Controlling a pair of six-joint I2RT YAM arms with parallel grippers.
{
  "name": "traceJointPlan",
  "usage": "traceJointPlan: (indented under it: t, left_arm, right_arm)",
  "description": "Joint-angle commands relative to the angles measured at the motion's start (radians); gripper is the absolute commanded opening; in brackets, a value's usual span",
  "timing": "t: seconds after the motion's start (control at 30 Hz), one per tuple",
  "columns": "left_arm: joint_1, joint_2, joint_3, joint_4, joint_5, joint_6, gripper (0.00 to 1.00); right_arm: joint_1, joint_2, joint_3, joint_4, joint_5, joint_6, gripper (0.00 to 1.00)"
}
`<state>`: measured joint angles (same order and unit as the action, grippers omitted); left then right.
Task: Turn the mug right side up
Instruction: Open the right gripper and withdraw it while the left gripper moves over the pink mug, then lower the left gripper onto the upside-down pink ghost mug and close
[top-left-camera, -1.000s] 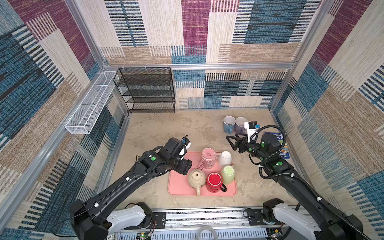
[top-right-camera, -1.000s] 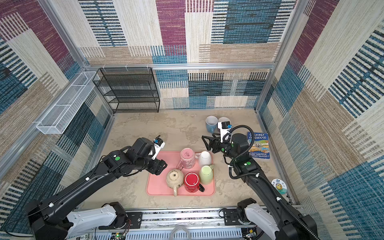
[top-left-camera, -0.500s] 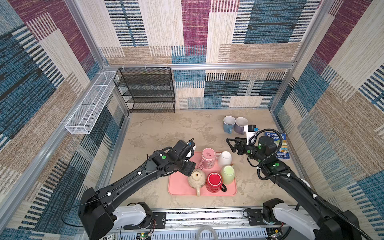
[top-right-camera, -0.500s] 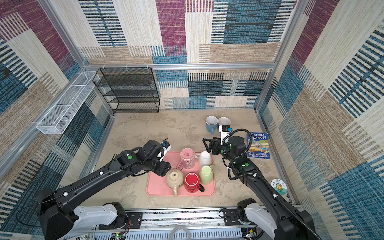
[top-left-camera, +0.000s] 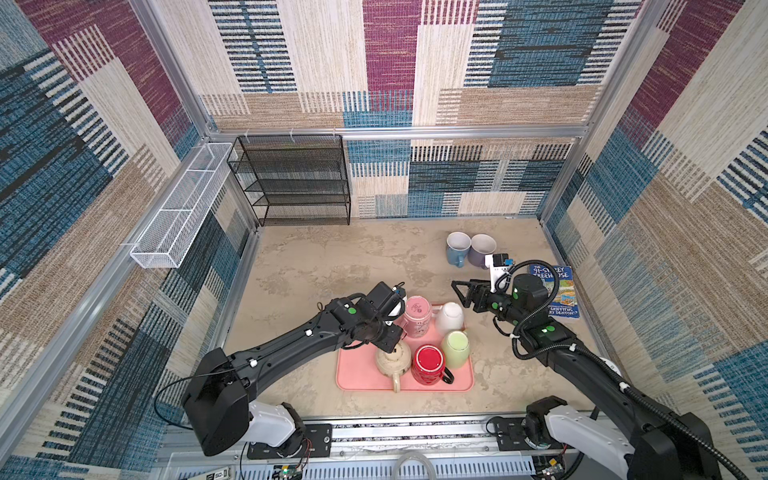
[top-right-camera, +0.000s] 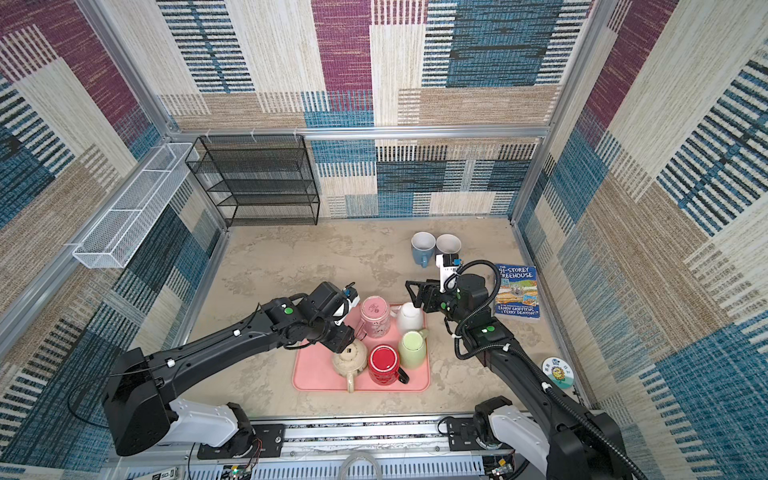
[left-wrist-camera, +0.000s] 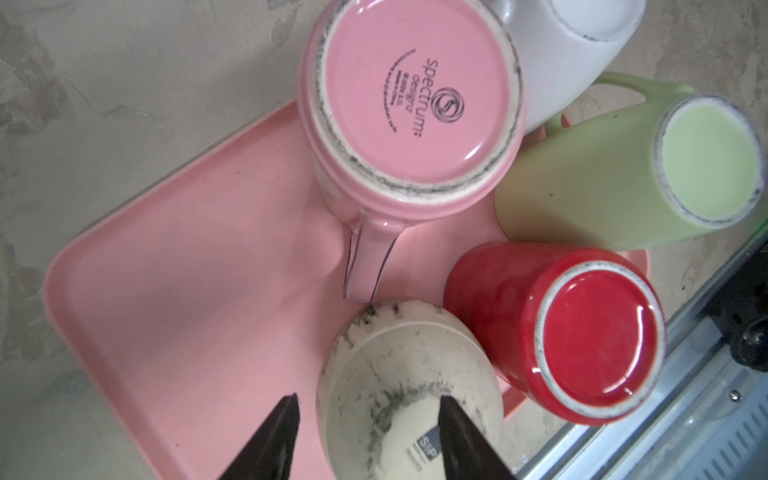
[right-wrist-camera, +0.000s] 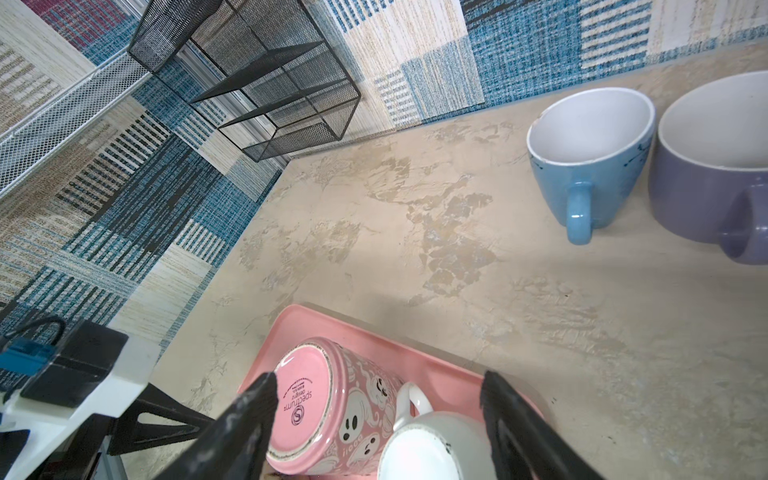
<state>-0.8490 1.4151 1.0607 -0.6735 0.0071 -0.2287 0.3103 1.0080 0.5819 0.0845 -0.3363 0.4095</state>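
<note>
In both top views five mugs stand base-up on the pink tray (top-left-camera: 357, 376). The left gripper (top-left-camera: 392, 341) hangs directly over the beige mug (top-left-camera: 395, 362) at the tray's near left, but the pink one is judged the mug to be turned. The right gripper (top-left-camera: 459, 293) hovers by the tray's far edge near the white mug (top-left-camera: 450, 318), spread wide and empty.

The left wrist view shows the left fingers (left-wrist-camera: 270, 440) partly apart and gripping nothing. One lies outside the beige mug's wall over bare tray and its partner over the mug's base, so they do not bracket the body. For a sound hold the robot should probably narrow, shift across to the pink mug's handle, then close on it. Room is tight: the red mug (left-wrist-camera: 582, 332) sits close against the beige mug's side and the pink mug (left-wrist-camera: 370, 257) points its handle at the beige one.

The right wrist view shows that gripper's open jaws framing the pink and white mugs from above, apparently touching neither; it should keep clear during the lift
</note>
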Motion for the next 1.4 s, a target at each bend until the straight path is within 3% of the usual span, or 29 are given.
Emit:
traceJointPlan:
  t: [0.0,0.6,0.73,1.37]
  left_arm:
    - [-0.005,0.028,0.02,0.031,0.005,0.007,0.57]
    - [-0.007,0.205,0.133,0.077,-0.04,0.066,0.47]
    - [-0.007,0.227,0.134,0.096,-0.032,0.071,0.4]
    - [-0.007,0.307,0.162,0.123,-0.047,0.073,0.32]
  right_arm:
    - [0.001,-0.002,0.001,0.021,0.006,-0.011,0.79]
    - [0.0,-0.028,-0.015,0.02,0.006,-0.018,0.79]
    - [0.0,-0.029,-0.019,0.019,0.004,-0.019,0.79]
    - [0.001,-0.016,-0.03,0.032,0.0,-0.024,0.79]
